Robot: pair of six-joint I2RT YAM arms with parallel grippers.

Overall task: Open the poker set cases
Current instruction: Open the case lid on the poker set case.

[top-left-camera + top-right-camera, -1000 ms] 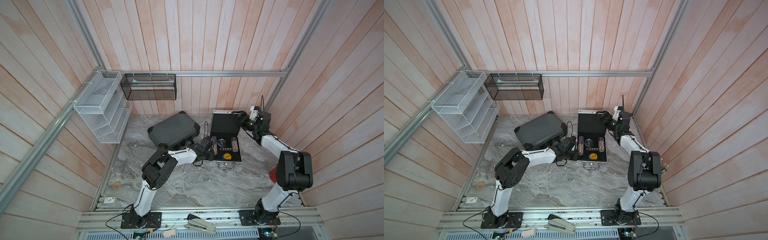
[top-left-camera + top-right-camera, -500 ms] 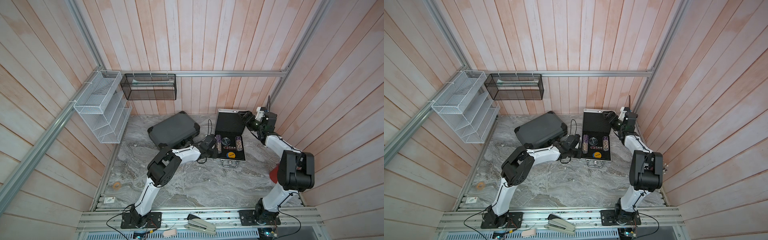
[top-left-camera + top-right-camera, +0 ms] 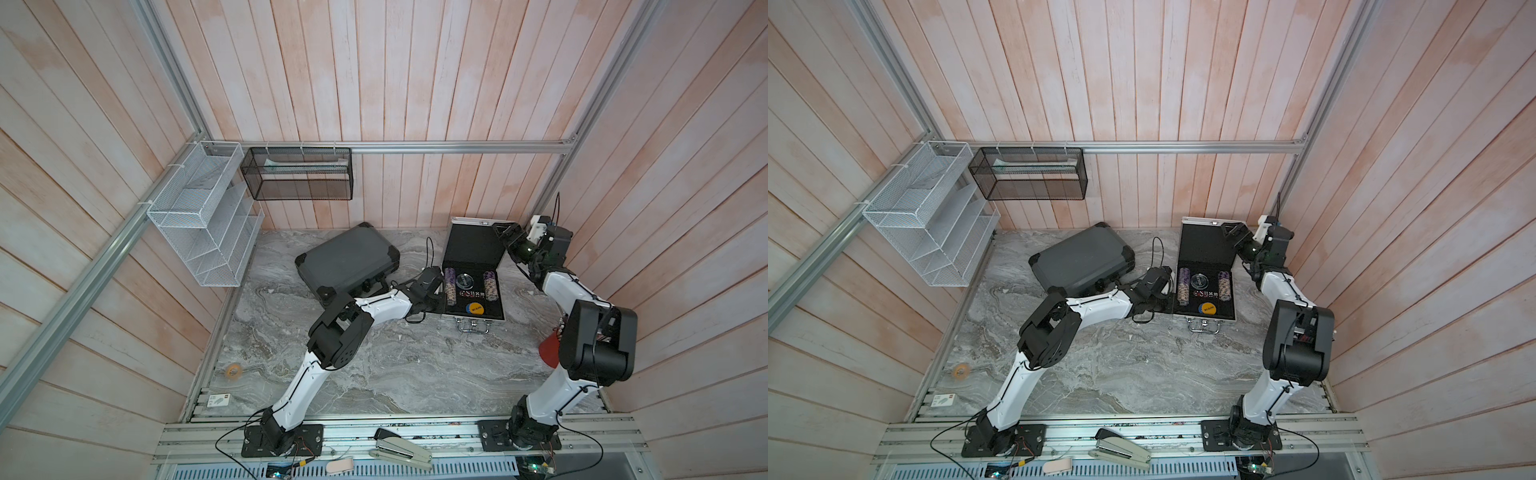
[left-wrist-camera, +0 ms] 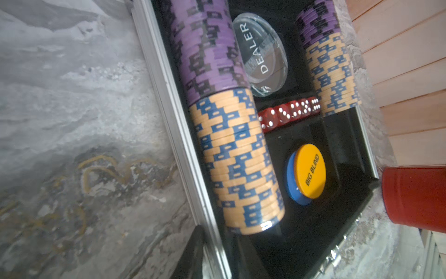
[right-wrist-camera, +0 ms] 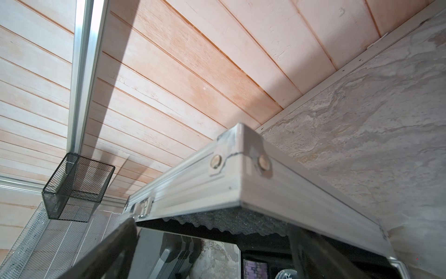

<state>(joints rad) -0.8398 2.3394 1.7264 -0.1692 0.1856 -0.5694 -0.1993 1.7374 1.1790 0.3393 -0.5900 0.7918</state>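
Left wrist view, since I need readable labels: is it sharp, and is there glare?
Left wrist view: DEALER button and BIG BLIND button read clearly; a small glare spot sits on the nearer chip stack; the marble table looks soft.

Silver case (image 3: 478,319), blk lining; dark grey case (image 3: 347,262); purple/orange-blue chips (image 4: 236,157).

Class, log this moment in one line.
silver case: open, lid up | dark grey case: closed | right gripper: open, at lid corner | left gripper: beside silver case
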